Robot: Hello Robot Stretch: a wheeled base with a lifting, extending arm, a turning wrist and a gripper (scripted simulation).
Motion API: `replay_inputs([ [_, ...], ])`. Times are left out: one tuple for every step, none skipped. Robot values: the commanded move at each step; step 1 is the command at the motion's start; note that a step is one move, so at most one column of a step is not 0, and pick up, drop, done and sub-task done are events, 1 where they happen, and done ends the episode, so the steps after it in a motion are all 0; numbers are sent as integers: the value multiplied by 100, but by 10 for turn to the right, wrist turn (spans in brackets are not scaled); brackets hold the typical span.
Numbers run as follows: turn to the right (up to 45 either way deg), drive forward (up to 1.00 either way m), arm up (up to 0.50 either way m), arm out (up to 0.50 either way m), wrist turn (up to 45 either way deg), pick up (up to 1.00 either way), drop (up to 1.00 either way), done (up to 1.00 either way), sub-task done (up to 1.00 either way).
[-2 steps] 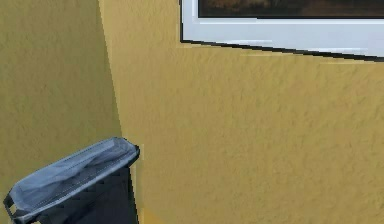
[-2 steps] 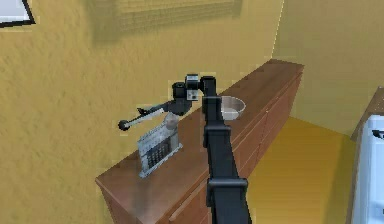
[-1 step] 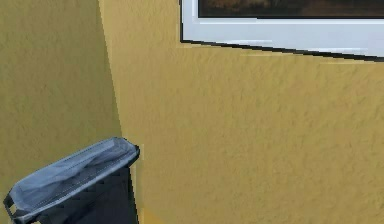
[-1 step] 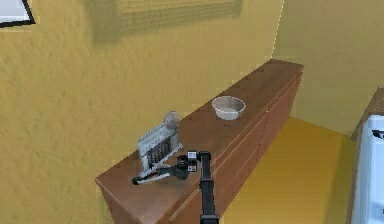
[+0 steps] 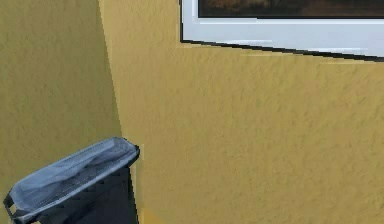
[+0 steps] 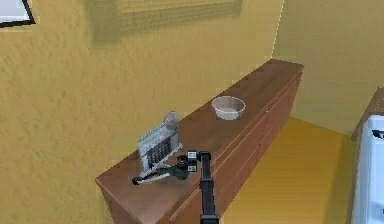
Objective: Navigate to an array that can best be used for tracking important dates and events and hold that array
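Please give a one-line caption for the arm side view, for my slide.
Gripper near a grey upright card on a wooden sideboard; a white bowl stands farther along.

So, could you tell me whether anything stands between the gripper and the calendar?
Nothing visible does: the gripper is close to the calendar on the sideboard; the white bowl stands farther along.

I see a long brown wooden sideboard (image 6: 262, 88). On its top sit a round white bowl (image 6: 229, 107) and, well apart, a small upright grey-and-white panel (image 6: 153, 148).
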Motion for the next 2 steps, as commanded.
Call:
replay_inputs([
  [0,0,10,0,0,0,0,0,0],
  [0,0,0,0,0,0,0,100,0],
])
